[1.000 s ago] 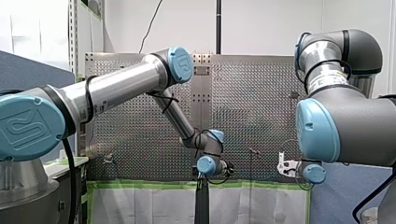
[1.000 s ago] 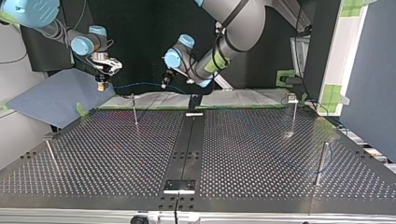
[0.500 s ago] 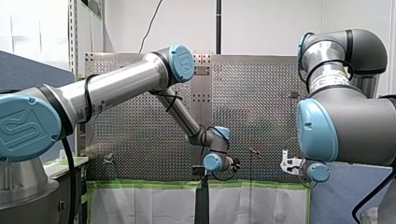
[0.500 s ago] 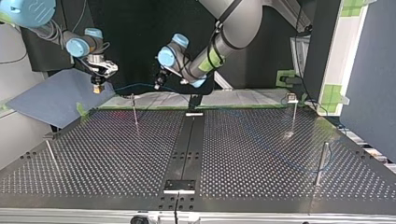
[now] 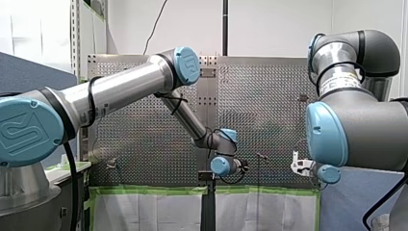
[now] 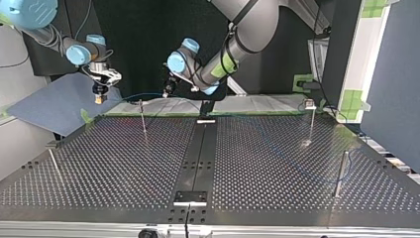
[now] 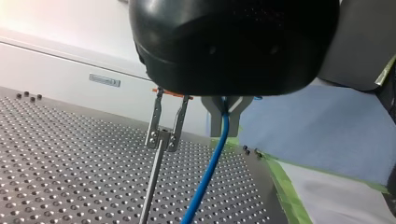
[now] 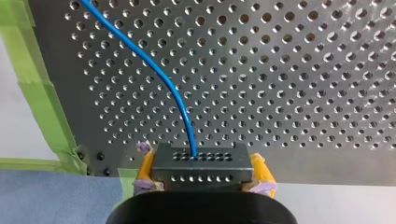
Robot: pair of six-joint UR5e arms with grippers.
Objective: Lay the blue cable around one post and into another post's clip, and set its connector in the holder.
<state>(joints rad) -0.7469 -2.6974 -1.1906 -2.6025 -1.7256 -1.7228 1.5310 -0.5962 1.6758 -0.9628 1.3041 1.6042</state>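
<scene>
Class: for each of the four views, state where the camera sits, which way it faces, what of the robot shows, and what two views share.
Front view: behind and between the shoulders, facing the upright perforated board; my left arm at left, my right arm at right.
Top view: above the board, facing down toward the arms; right pincer at its left.
Left wrist view: on that wrist, along the left pincer toward the clip post.
Right wrist view: on that wrist, facing the board; right pincer holds the connector.
Shared: both wrist views show the blue cable.
</scene>
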